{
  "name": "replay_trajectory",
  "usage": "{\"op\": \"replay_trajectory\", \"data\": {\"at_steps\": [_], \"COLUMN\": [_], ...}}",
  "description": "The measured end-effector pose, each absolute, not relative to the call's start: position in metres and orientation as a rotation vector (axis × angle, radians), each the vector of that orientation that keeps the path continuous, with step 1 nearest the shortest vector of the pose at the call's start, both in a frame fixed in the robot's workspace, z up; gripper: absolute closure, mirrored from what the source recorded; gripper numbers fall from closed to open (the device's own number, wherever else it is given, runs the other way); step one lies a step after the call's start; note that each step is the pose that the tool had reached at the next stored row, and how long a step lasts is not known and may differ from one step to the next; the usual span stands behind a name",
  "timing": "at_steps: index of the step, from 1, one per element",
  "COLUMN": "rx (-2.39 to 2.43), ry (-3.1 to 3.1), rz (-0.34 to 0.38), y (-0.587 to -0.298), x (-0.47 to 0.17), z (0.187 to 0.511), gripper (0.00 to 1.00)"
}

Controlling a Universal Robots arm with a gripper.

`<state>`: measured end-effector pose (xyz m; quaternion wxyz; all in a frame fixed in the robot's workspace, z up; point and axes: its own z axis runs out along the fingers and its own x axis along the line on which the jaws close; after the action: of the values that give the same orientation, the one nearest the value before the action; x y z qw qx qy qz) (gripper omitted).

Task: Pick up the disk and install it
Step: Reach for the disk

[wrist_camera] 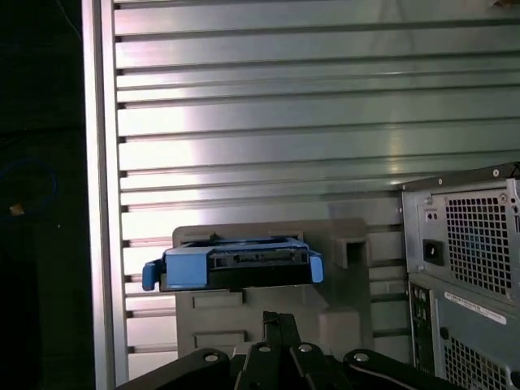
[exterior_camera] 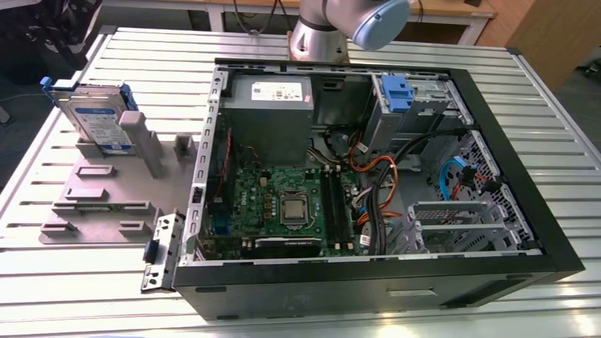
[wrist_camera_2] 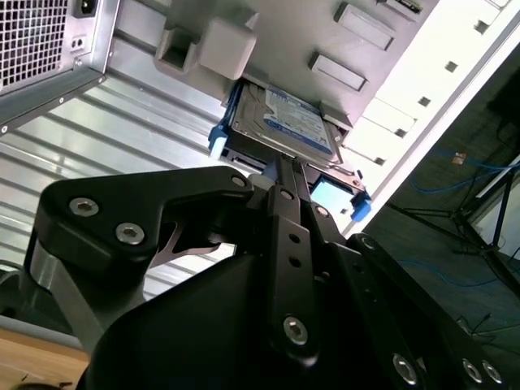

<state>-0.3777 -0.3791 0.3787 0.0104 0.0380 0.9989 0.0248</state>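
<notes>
The disk [exterior_camera: 94,121] stands on end in a slot of the grey fixture [exterior_camera: 103,190]. It leans a little, its labelled face is open to the exterior view, and its long axis is near upright. The fixture lies on the slatted metal desk [exterior_camera: 75,282], at the exterior view's left of the open computer case [exterior_camera: 526,211] and just beside it. The disk is therefore outside the case, well apart from the blue bracket [exterior_camera: 396,91] in the case's far corner.

In the first wrist view we look onto the disk's [wrist_camera: 236,264] blue upper end, with the fixture [wrist_camera: 349,244] around its foot. In the second wrist view we see its label [wrist_camera_2: 280,122] slantwise.

The gripper [wrist_camera: 280,318] points straight at that blue end, so the disk lies ahead of the fingers [wrist_camera: 272,333] along their own line. We judge that there is a clear gap between them and nothing touches. In the second wrist view the gripper [wrist_camera_2: 280,166] again lines up with the disk's middle. The fingers [wrist_camera_2: 286,211] look drawn together and narrow, with nothing held between them. We judge that they sit side by side along the disk's broad end, not across its thin side.

The arm [exterior_camera: 324,32] rises at the far edge of the desk, behind the case.
</notes>
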Motion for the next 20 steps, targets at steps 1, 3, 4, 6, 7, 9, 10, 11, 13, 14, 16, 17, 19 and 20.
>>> {"op": "replay_trajectory", "data": {"at_steps": [1,3,4,6,7,9,10,11,13,14,16,17,19,20], "rx": [0.119,0.118,0.118,0.119,0.119,0.119,0.119,0.119,0.119,0.120,0.120,0.121,0.121,0.120], "ry": [3.118,3.118,3.118,3.118,3.118,3.118,3.118,3.118,3.118,3.118,3.118,3.118,3.118,3.118], "rz": [0.077,0.077,0.077,0.077,0.077,0.077,0.077,0.077,0.077,0.077,0.077,0.076,0.072,0.069], "y": [-0.378,-0.376,-0.375,-0.373,-0.372,-0.370,-0.369,-0.368,-0.366,-0.365,-0.363,-0.362,-0.362,-0.362], "x": [-0.378,-0.381,-0.383,-0.386,-0.387,-0.388,-0.388,-0.389,-0.391,-0.393,-0.396,-0.396,-0.396,-0.397], "z": [0.377,0.373,0.372,0.368,0.366,0.363,0.361,0.359,0.355,0.353,0.350,0.348,0.346,0.345], "gripper": [0.89,0.89,0.89,0.89,0.89,0.89,0.89,0.89,0.89,0.89,0.89,0.89,0.89,0.89]}}
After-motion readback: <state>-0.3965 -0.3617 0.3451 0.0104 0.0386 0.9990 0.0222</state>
